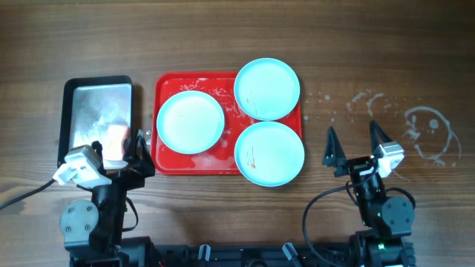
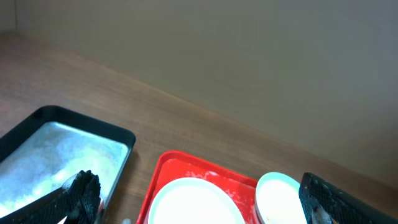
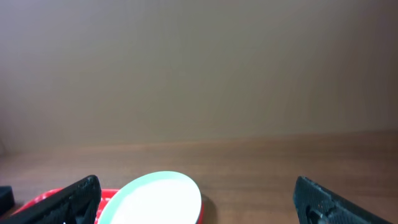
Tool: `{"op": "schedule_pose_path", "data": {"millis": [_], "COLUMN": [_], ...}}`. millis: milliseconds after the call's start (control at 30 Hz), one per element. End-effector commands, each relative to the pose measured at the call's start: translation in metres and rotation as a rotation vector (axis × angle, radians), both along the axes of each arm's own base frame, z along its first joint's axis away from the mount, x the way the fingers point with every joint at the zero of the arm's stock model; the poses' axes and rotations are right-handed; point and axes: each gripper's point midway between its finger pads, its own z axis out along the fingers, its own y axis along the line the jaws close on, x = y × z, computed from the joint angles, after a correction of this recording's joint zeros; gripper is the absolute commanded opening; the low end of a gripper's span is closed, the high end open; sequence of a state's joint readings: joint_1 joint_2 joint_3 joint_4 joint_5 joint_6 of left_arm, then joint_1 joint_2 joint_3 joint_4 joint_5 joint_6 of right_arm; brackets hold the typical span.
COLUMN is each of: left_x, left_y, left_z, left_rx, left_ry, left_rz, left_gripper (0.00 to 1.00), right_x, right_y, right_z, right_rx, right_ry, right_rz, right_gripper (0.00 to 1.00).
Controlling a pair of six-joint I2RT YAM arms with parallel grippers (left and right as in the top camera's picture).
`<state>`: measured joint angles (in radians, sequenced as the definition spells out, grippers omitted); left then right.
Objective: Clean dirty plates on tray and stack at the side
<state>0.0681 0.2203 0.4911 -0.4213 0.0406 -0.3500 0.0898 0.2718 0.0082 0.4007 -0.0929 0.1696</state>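
Note:
Three light-cyan plates lie on the red tray (image 1: 167, 159): one at the left (image 1: 190, 122), one at the back right (image 1: 266, 89) and one at the front right (image 1: 269, 153). Both right-hand plates overhang the tray rim and carry small orange-red smears. My left gripper (image 1: 117, 148) is open, over the near end of the metal tray, left of the red tray. In the left wrist view, two plates (image 2: 193, 202) (image 2: 277, 196) lie ahead of its jaws (image 2: 202, 205). My right gripper (image 1: 354, 142) is open and empty, right of the front-right plate. One plate (image 3: 161, 199) shows in its view.
A black-rimmed metal tray (image 1: 96, 93) sits left of the red tray, with a pinkish-orange block (image 1: 115, 137) at its near end. White residue streaks the red tray's floor (image 1: 223, 93). Faint white ring marks (image 1: 427, 130) mark the wooden table at the right.

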Motion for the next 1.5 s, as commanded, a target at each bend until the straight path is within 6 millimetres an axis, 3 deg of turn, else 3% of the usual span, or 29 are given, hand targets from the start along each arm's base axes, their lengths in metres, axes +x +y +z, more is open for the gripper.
{"op": "schedule_pose_path", "data": {"millis": [0,400,733,1133,1467], "left_x": [0.001,0.006,0.015,0.044,0.048], "left_y": [-0.004,-0.005,-0.013,-0.025,-0.025], "left_z": [0.002,-0.006,-0.016,0.011,0.035], "left_rx": [-0.001,-0.006,-0.021,-0.048,-0.043], "left_ry": [0.013,0.052,0.109,0.183,0.172], "left_rz": [-0.020,-0.029,-0.078,-0.159,-0.162], "left_gripper": [1.00,1.00,1.00,1.00,1.00], "right_x": [0.006,0.035,0.045,0.046,0.057], "right_y": [0.005,0.017,0.022,0.022,0.036], "right_z": [0.015,0.032,0.039,0.043,0.070], "right_rx": [-0.014,-0.025,-0.028,-0.028,-0.036], "right_ry": [-0.025,0.035,0.047,0.033,0.059], "right_rz": [0.026,0.083,0.106,0.107,0.186], "right_gripper": [1.00,1.00,1.00,1.00,1.00]}}
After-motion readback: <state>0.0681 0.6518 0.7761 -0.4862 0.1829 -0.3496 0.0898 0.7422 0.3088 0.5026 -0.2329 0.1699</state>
